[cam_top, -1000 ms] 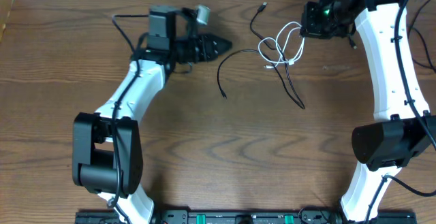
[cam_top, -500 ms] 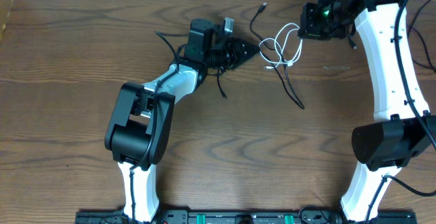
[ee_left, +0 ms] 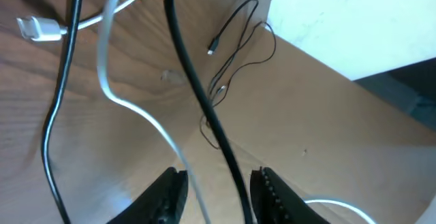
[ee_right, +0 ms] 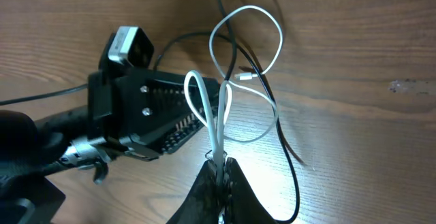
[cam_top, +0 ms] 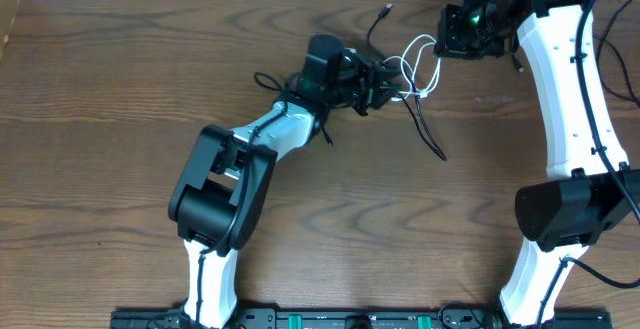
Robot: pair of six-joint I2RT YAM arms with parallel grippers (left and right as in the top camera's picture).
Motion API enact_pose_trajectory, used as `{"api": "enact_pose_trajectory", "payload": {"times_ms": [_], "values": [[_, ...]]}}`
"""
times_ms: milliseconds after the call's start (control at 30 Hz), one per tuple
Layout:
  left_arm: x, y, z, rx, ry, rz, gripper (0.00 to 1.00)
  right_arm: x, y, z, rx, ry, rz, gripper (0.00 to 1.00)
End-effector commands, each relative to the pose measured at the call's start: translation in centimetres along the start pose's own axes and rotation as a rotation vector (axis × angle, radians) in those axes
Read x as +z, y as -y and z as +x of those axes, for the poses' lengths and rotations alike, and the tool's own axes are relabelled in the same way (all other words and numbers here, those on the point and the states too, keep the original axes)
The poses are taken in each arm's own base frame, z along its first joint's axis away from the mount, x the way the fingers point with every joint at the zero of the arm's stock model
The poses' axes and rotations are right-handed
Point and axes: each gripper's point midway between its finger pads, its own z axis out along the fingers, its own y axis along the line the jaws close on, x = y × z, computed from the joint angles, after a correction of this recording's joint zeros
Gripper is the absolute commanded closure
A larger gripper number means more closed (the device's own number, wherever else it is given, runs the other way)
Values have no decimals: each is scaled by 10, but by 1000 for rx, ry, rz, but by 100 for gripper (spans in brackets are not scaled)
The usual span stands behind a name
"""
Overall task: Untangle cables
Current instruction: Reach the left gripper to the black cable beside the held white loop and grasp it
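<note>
Right gripper (ee_right: 219, 164) pinches white cable (ee_right: 249, 7). Left gripper (ee_left: 218, 178) half-open astride black cable (ee_left: 193, 81): close, then draw away slowly.

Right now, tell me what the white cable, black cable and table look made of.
The white cable: likely smooth plastic sheath, slightly glossy; holds soft loops.
The black cable: probably matte rubbery jacket; bends freely.
The table: brown wood or wood-look laminate; grain lines show.

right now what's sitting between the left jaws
A black cable and the white cable both run through the gap between the open left jaws; the left wrist view shows it.
</note>
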Motion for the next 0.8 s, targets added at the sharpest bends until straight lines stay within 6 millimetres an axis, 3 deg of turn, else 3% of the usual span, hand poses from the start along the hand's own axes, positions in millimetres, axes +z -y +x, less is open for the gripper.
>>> {"api": "enact_pose_trajectory", "payload": {"times_ms": [0, 200, 333, 500, 567, 667, 733, 767], "values": [[-1, 5, -10, -4, 54, 16, 60, -4, -6, 3, -24, 4, -12, 99], [-2, 6, -39, -20, 236, 40, 61, -4, -6, 4, -24, -2, -12, 99], [10, -1, -37, -9, 251, 44, 61, -1, -14, 6, -42, -6, -16, 99], [35, -9, -16, 25, 170, 69, 62, 0, -19, 9, -61, -14, -16, 99], [35, -7, -16, 30, 169, 78, 70, 0, -19, 9, -67, -16, -15, 99], [33, -6, -19, 29, 174, 81, 72, 0, -18, 9, -67, -15, -12, 99], [32, -5, -21, 27, 178, 82, 81, 0, -18, 9, -67, -15, -12, 99], [31, -6, -20, 27, 166, 79, 92, 0, -18, 10, -67, -16, -11, 99]]}}
